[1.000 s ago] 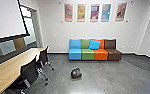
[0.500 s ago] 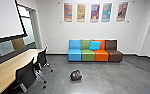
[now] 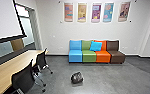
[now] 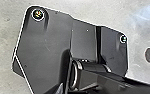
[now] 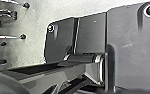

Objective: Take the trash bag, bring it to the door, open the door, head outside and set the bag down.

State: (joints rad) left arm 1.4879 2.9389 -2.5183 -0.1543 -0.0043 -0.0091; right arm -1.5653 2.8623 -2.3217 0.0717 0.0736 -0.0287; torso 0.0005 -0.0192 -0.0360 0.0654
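Left gripper: cannot tell whether clenched, released or grasping. Right gripper: same, cannot tell.

Left wrist view gives pale grey floor [image 4: 6, 27] and a dark round disc [image 4: 149, 55] on it; what the disc is, cannot tell. Right wrist view gives metal chair legs [image 5: 6, 37] ending in black casters [image 5: 23, 36].

Head view takes in the room. Black trash bag [image 3: 77, 77] sits on the floor, near side of the sofa [image 3: 76, 55], apart from it, right of the two black office chairs. Near chair [image 3: 23, 78] and far chair [image 3: 41, 60] stand along the right side of the long wooden table [image 3: 13, 60]. Sofa runs blue, green, orange, brown from left to right, against the far wall [image 3: 51, 22]; bright blue cushion [image 3: 96, 46] leans on its back between green and orange. Five posters [image 3: 82, 12] hang above. Projection screen [image 3: 6, 20], black border, high at left.

Against half a second ago: whole head view has shifted, so the camera has moved, sofa and bag looking slightly nearer. Bag keeps its place on the floor.

Cut off: near chair's base, the table's left end, the screen's top and left. Bag's neck is hard to make out; whether it is tied, cannot tell.
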